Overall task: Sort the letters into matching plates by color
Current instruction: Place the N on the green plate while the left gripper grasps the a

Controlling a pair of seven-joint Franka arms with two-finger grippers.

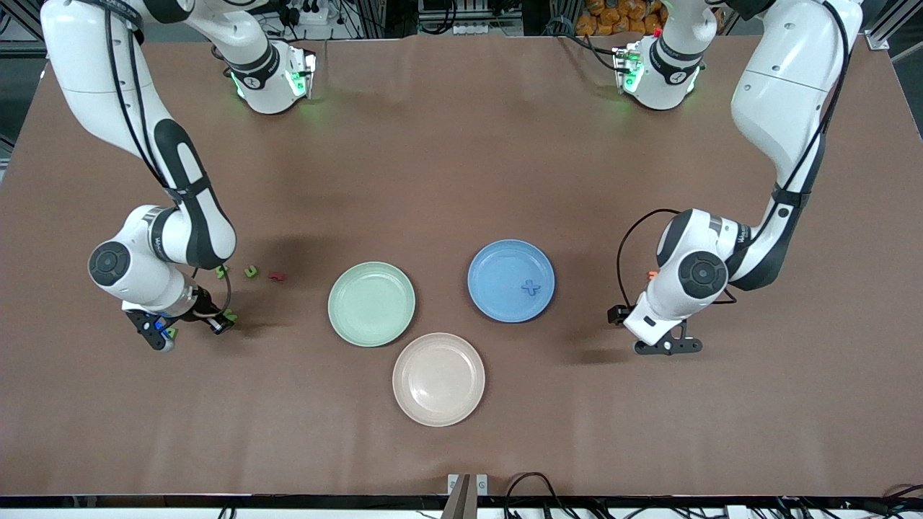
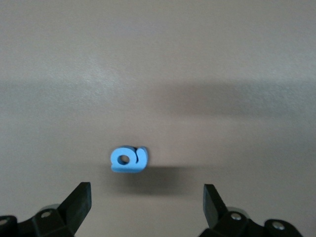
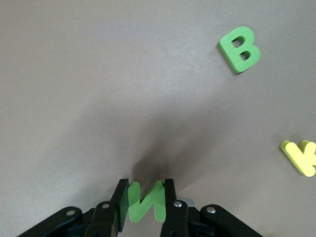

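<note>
Right gripper (image 3: 143,197) jaws clamp a green letter N (image 3: 144,200) above bare tabletop (image 3: 98,98).

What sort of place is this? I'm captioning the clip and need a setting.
Probably a robotics lab: two arms fixed to a brown table, three plates such as the blue plate, and cables beside the arm bases.

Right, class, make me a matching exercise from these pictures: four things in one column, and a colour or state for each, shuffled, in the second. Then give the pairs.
Things
1. right pincer
2. left pincer
3. blue plate
4. letter B

States
A. open over a small blue letter
B. lying flat on the table, green
C. shut on a green letter N
D. holds a blue plus-shaped piece

Pairs: 1-C, 2-A, 3-D, 4-B
</note>
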